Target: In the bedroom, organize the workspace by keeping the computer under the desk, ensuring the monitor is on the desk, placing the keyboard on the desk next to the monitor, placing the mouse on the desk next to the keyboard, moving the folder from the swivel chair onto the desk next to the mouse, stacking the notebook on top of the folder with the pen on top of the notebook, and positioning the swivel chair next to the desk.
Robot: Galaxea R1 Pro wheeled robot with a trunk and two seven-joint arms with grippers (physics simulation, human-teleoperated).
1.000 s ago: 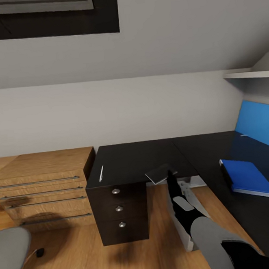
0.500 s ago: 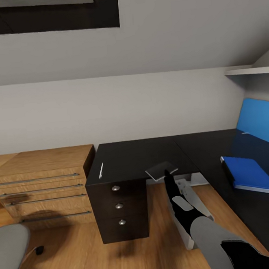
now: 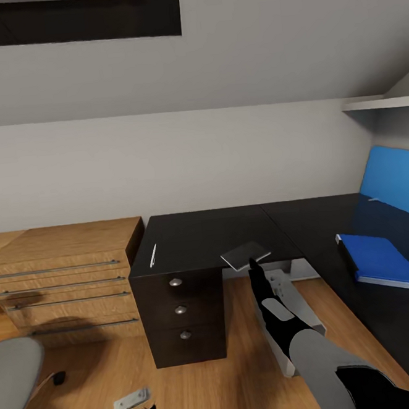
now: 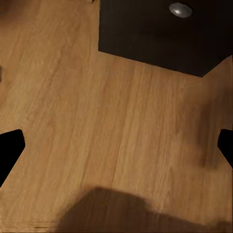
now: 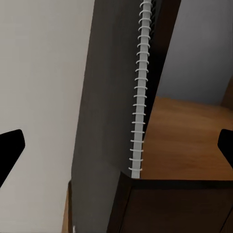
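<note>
Here, the right gripper (image 3: 254, 266) reaches toward the grey notebook (image 3: 245, 255) overhanging the desk (image 3: 195, 239) edge, its fingers spread wide apart. The blue folder (image 3: 383, 261) lies farther right on the desk; the left gripper (image 4: 116, 148) hangs spread over the wood floor (image 4: 97, 126).

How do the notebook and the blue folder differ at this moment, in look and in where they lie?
The notebook is grey and small, with a white spiral binding; the folder is bright blue and clearly larger. The notebook overhangs the desk's front edge, just beyond the right gripper; the folder lies fully on the top, off to the right. Both are flat and rectangular.
</note>
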